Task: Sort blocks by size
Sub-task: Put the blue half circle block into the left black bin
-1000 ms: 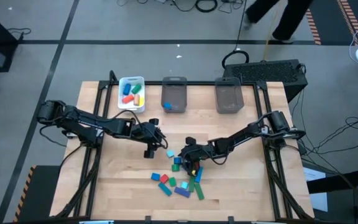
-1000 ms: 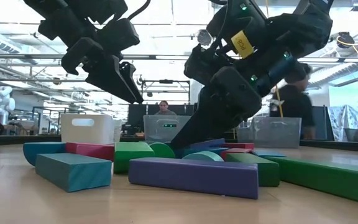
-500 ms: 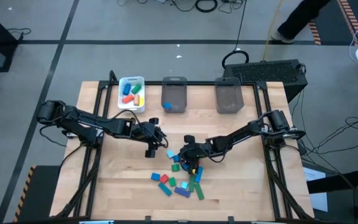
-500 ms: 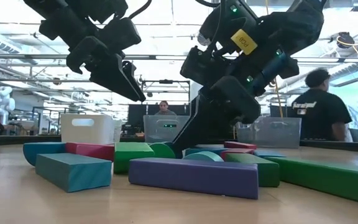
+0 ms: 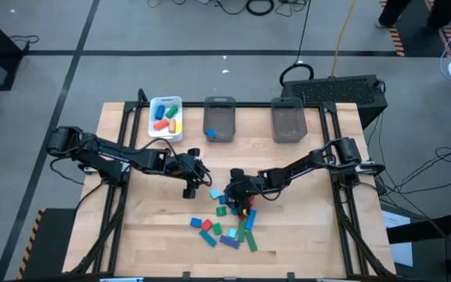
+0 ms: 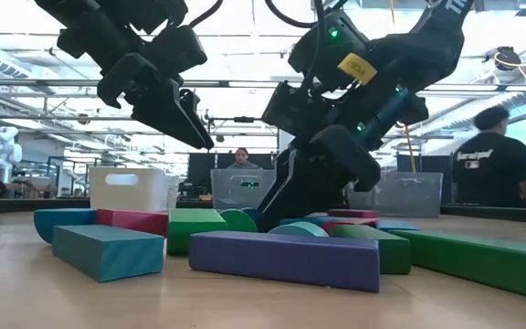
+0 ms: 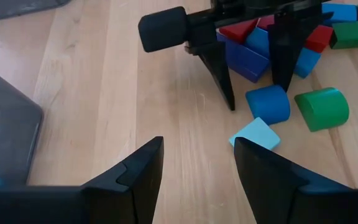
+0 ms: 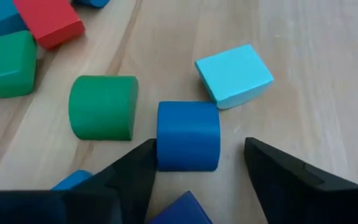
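Several coloured blocks lie in a loose pile [image 5: 227,225] on the wooden table near its front middle. My right gripper [image 8: 197,148] is open and low over the pile's far end. A blue round-topped block [image 8: 188,135] lies on the table between its fingers. A green round-topped block [image 8: 102,115] and a light-blue cube [image 8: 234,74] lie just beyond it. My left gripper [image 5: 193,182] is open and empty above the table, left of the pile. It looks at the right gripper's fingers [image 7: 225,84] from the side. My right gripper stands with one fingertip [image 8: 143,155] right beside the blue block's side [image 8: 161,143]; I cannot tell whether it touches. The fingers slant down from the table's right side. The block lies on the table.
A white tray [image 5: 165,104] with several blocks stands at the back left. Two grey bins [image 5: 219,106] [image 5: 288,108] stand along the far edge. A purple bar [image 6: 286,259], a teal block [image 6: 108,249] and a long green bar [image 6: 482,258] lie at the pile's near side. A person [image 6: 496,155] is in the room behind.
My right gripper has barely moved and stands low at the blue block. The blocks lie as before.
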{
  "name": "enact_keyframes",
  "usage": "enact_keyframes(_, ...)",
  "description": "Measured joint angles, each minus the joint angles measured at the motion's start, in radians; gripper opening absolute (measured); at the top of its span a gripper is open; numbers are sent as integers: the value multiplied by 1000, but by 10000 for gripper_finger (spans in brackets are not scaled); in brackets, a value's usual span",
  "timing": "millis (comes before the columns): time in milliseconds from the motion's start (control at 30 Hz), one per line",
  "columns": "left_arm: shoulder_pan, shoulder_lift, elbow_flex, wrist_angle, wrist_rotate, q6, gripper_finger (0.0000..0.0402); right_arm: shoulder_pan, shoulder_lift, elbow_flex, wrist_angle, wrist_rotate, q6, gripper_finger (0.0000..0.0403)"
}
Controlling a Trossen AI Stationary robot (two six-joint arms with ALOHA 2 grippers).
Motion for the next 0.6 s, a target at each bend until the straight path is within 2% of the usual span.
enact_keyframes(267,0,0,0,0,0,9,198,-4,1,0,20,-47,-11,109)
enact_keyframes(433,-29,0,0,-6,-12,114,198,-16,-6,0,41,-57,22,108)
enact_keyframes(600,-101,0,0,-4,-98,296,198,-33,-54,0,39,-93,62,108)
